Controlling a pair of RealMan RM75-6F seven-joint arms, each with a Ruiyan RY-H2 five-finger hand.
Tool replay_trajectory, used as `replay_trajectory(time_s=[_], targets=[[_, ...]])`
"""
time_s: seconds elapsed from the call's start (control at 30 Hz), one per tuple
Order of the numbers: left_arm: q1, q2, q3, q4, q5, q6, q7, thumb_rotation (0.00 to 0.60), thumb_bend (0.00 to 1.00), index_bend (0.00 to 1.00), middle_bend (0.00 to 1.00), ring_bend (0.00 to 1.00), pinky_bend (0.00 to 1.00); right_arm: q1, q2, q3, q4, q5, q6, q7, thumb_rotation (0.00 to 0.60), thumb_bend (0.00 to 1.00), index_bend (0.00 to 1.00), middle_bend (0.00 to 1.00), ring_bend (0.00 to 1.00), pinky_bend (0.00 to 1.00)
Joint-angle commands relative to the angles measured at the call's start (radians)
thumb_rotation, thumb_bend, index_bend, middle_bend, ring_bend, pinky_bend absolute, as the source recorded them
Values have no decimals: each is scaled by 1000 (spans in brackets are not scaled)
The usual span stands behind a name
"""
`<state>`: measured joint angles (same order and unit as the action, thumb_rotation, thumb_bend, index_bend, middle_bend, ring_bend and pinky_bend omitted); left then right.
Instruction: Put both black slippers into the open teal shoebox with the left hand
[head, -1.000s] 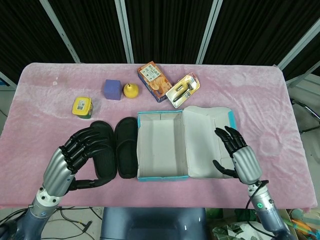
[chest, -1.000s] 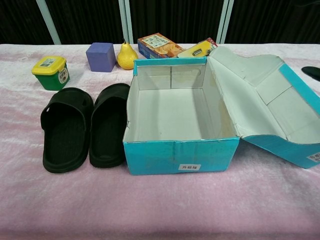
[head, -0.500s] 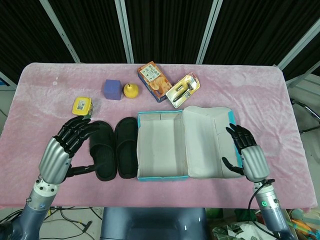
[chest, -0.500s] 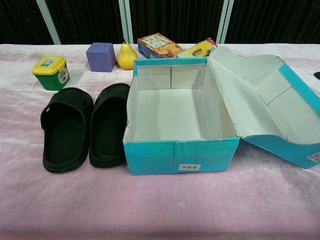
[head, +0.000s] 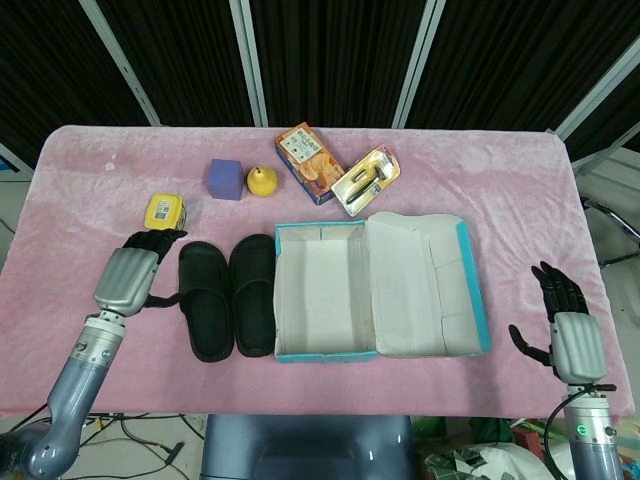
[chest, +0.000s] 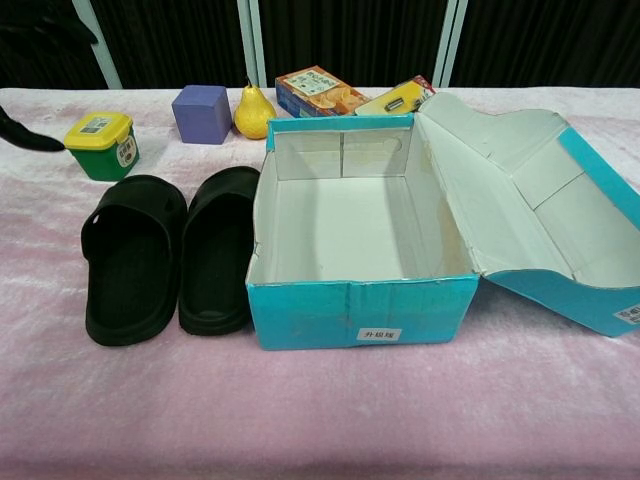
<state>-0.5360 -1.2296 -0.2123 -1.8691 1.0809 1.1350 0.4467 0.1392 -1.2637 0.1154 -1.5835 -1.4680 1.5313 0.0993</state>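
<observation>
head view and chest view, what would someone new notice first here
The open teal shoebox sits mid-table, lid flopped to its right, nothing inside. Two black slippers lie side by side just left of it, untouched. The left hand hovers beside the slippers holding nothing, and the right hand hangs open over the table near its right edge.
</observation>
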Motion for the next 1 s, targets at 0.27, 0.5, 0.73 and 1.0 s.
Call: replay_trajectory(time_s=[0.27, 0.5, 0.73, 1.0], targets=[[-181, -136, -1, 138, -364, -122, 256, 600, 0, 176, 208, 200, 203, -5, 3, -5, 13, -5, -9, 26, 600, 224, 0, 29, 0, 91], [-225, -179, 16, 215, -485, -149, 290, 600, 0, 183, 222, 217, 207, -10, 1, -6, 21, -3, -12, 35, 600, 225, 0, 29, 0, 91], [-253, -201, 29, 256, -551, -167, 299, 600, 0, 187, 219, 217, 207, -9, -5, -7, 29, -4, -21, 46, 600, 225, 0, 29, 0, 91], [-277, -223, 36, 301, -586, -177, 287, 600, 0, 190, 215, 217, 207, -11, -3, -4, 34, -3, -24, 55, 600, 225, 0, 29, 0, 91]])
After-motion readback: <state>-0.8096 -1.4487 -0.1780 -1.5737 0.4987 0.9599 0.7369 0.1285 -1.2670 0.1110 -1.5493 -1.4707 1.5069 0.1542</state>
